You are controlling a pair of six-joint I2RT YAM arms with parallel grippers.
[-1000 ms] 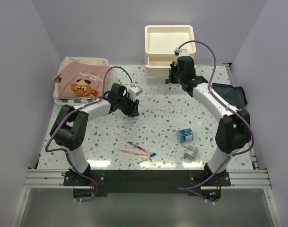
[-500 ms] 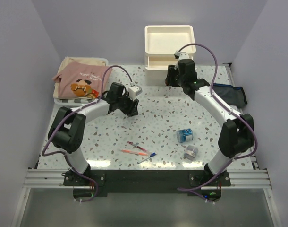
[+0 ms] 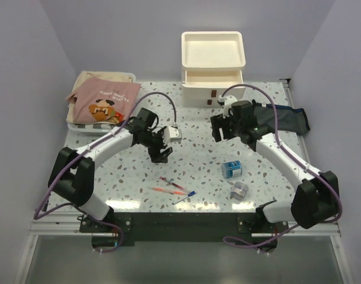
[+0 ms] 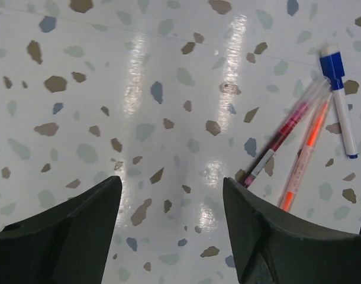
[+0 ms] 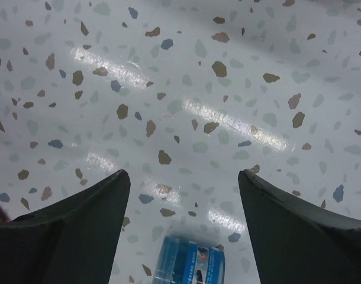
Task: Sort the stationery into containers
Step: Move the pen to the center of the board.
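Note:
Three thin pens (image 3: 173, 188) lie near the table's front: a red pen (image 4: 279, 142), an orange pen (image 4: 305, 155) and a blue-capped pen (image 4: 339, 97). My left gripper (image 3: 161, 155) (image 4: 171, 180) hangs open above bare table just behind and left of them. A blue roll (image 3: 231, 170) (image 5: 189, 263) and a grey roll (image 3: 239, 190) lie at the front right. My right gripper (image 3: 221, 131) (image 5: 183, 174) is open and empty, just behind the blue roll. The cream drawer unit (image 3: 213, 65) stands at the back. The navy pouch (image 3: 290, 118) lies at the right, partly hidden by the right arm.
A pink printed cloth (image 3: 103, 100) lies on a white tray (image 3: 79, 125) at the back left. Purple cables loop above both arms. The walls close in on the left, back and right sides of the table.
My right gripper has come away from the drawer unit's front toward the table's middle and opened. The left gripper has moved nearer, toward the pens, and opened wider.

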